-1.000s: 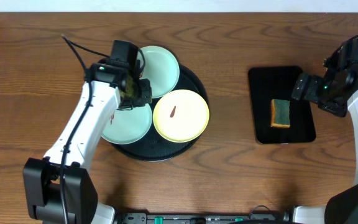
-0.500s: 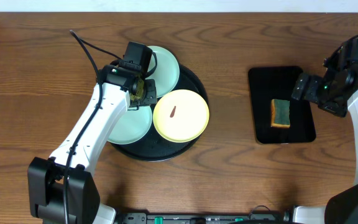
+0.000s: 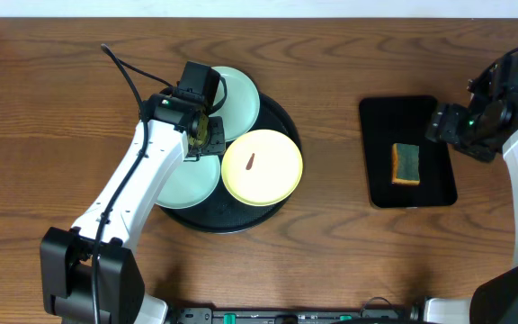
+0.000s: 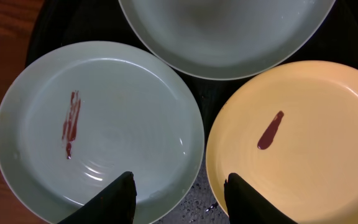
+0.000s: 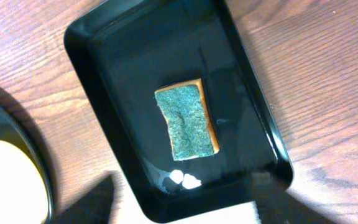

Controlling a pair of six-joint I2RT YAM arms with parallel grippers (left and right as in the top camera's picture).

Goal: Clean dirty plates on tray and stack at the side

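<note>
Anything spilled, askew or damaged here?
Nothing tipped or broken. The only blemishes are reddish-brown smears on the yellow plate and the front mint plate; the third plate looks clean. All three sit on the round tray.

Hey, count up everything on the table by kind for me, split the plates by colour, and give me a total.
Mint-green plates: 2
Yellow plate: 1
Round black tray: 1
Rectangular black tray: 1
Sponge: 1
Total: 6
</note>
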